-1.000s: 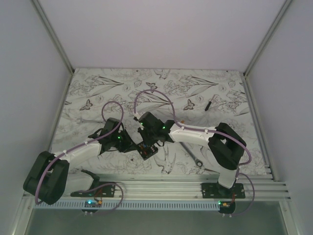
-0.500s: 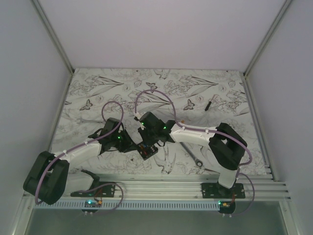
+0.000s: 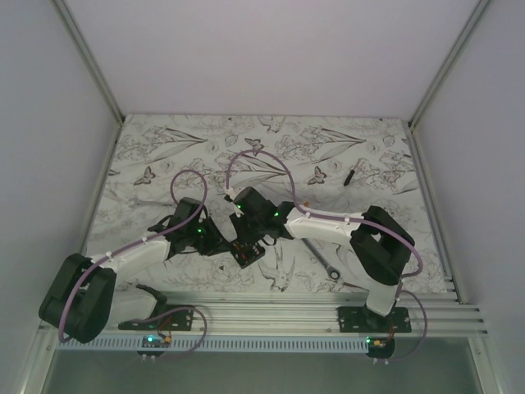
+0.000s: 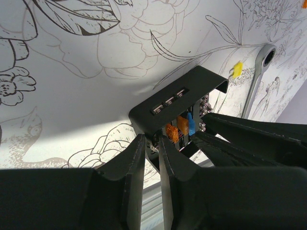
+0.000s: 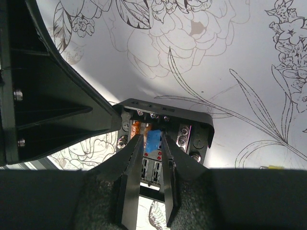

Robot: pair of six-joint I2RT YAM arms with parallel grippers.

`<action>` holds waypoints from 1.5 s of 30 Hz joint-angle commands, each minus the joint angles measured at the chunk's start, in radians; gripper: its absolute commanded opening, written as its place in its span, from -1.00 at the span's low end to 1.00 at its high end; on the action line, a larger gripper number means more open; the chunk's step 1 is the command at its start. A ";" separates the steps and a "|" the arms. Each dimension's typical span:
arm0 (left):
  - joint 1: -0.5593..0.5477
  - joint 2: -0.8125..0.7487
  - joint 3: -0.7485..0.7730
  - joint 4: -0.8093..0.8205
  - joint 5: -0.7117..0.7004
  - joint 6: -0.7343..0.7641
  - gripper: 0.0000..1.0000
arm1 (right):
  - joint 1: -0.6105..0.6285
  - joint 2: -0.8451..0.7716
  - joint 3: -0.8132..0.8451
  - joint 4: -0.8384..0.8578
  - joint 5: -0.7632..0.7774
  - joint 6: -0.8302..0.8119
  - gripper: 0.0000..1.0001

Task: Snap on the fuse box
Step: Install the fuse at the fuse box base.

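Observation:
The fuse box [image 3: 248, 255], a small black square box, lies on the flowered mat between both wrists. Its black wall [image 4: 177, 103] faces the left wrist view, with orange and blue fuses behind it. My left gripper [image 4: 151, 140] is shut on the box's near edge. In the right wrist view the open box [image 5: 199, 125] shows screws and empty slots. My right gripper [image 5: 151, 136] stands narrowly open astride a blue fuse [image 5: 153, 142] seated in the box, with a slim gap at the left finger. An orange fuse [image 5: 135, 127] sits beside it.
A silver wrench [image 3: 322, 256] lies right of the box, its ring end [image 4: 265, 57] showing past the box. A loose yellow fuse [image 4: 236, 69] rests on the mat near it. A thin black stick [image 3: 349, 175] lies far right. White walls enclose the mat.
The right gripper's jaws have spread slightly around the blue fuse. Both arms stay almost where they were, and the left grip is unchanged.

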 commanded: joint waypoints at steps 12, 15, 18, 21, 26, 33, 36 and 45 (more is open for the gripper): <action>-0.005 -0.008 0.011 0.008 -0.002 -0.008 -0.60 | -0.017 0.015 -0.003 -0.023 0.050 0.006 -0.51; -0.005 -0.008 0.011 0.008 -0.002 -0.008 -0.61 | -0.022 0.004 -0.009 -0.028 0.056 0.006 -0.52; -0.005 -0.008 0.010 0.008 -0.001 -0.008 -0.60 | -0.024 0.000 -0.012 -0.035 0.063 0.006 -0.52; -0.005 -0.007 0.010 0.008 -0.002 -0.008 -0.60 | -0.024 -0.008 -0.017 -0.017 0.031 0.004 -0.53; -0.005 -0.008 0.010 0.008 -0.002 -0.008 -0.60 | -0.024 -0.051 -0.033 0.031 0.003 0.013 -0.49; -0.006 -0.008 0.010 0.008 -0.001 -0.008 -0.60 | -0.023 -0.052 -0.039 0.062 -0.040 0.024 -0.43; -0.005 -0.010 0.009 0.008 -0.002 -0.008 -0.60 | -0.023 -0.044 -0.038 0.066 -0.046 0.026 -0.41; -0.005 -0.011 0.010 0.008 0.000 -0.007 -0.61 | -0.021 0.015 -0.027 0.053 -0.039 0.035 -0.45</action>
